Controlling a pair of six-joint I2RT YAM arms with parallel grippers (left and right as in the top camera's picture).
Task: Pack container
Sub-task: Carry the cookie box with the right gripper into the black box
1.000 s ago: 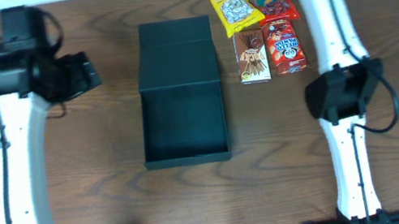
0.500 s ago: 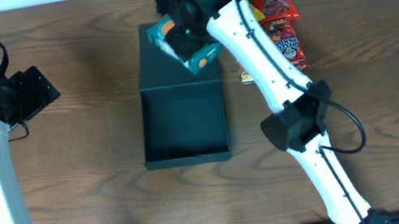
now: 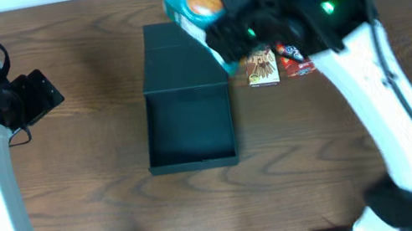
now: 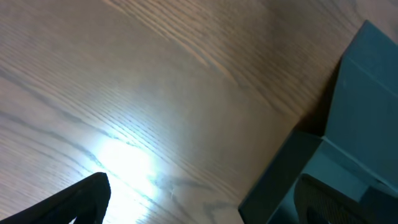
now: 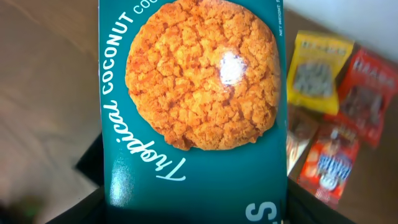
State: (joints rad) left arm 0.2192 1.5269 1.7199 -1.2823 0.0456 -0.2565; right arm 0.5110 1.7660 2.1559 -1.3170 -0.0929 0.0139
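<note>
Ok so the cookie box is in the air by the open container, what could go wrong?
The cookie box hangs tilted over the far edge of the lid, not over the open container; released here, it would probably land on the lid instead.
It looks large against the opening, so lowered at this tilt it may catch on a wall.
The snack packets lie close to the right arm and could get swept.
</note>
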